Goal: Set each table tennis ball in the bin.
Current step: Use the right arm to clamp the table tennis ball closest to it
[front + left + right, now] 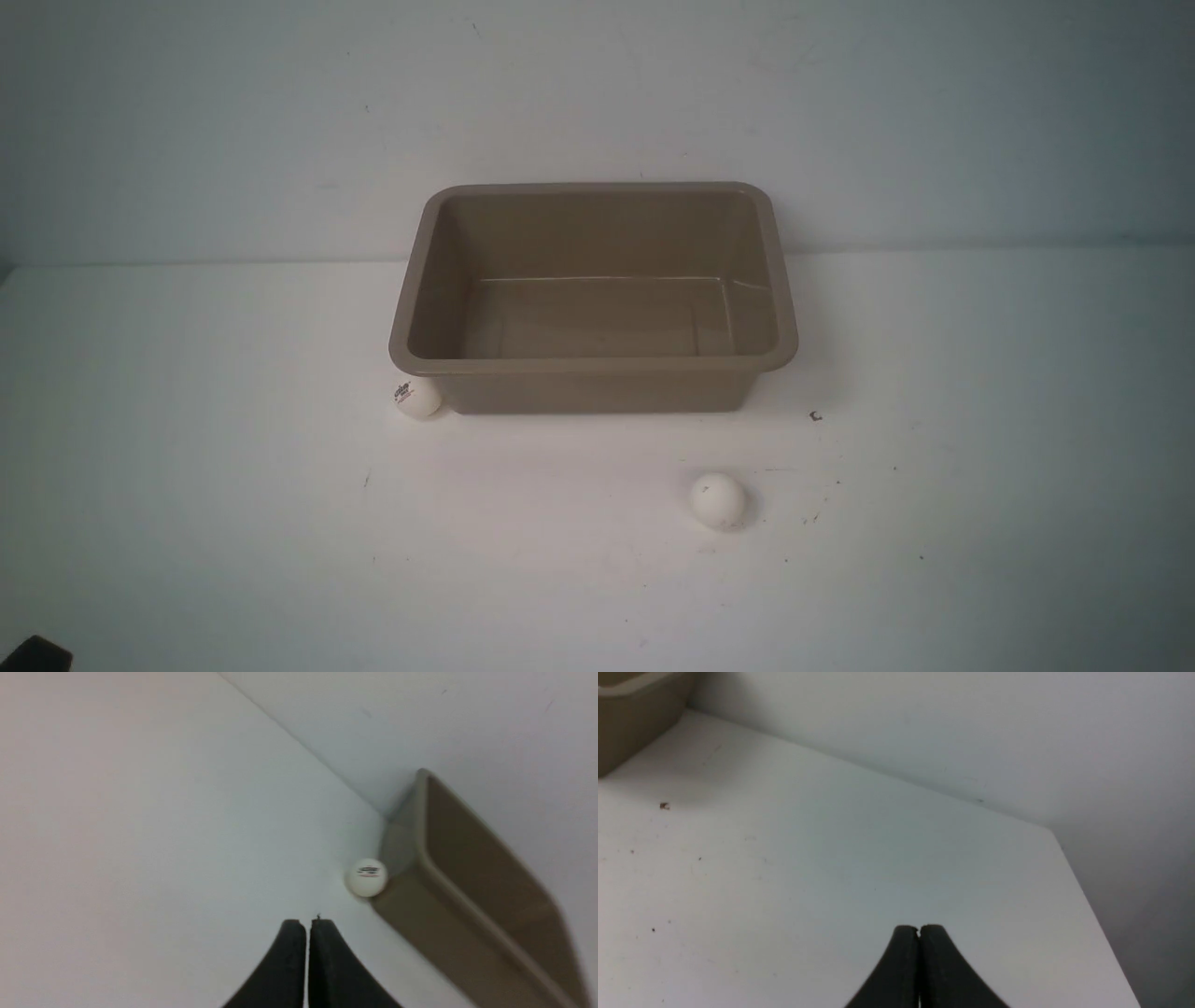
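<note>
The rectangular taupe plastic bin [597,390] sits mid-tabletop [187,485], backed close to the pale wall [280,112]. A small white matte plastic ball with a dark logo [416,399] is tucked against the bin's near-left corner, crowded under the flared rim. The second white ball [718,501] lies in the open, nearer the robot and right of centre, with a dark speck [816,416] beyond it. The left pincer [308,926] is pressed together, empty, raised well away from the logo ball. The right pincer [919,931] is together too, over bare tabletop.
</note>
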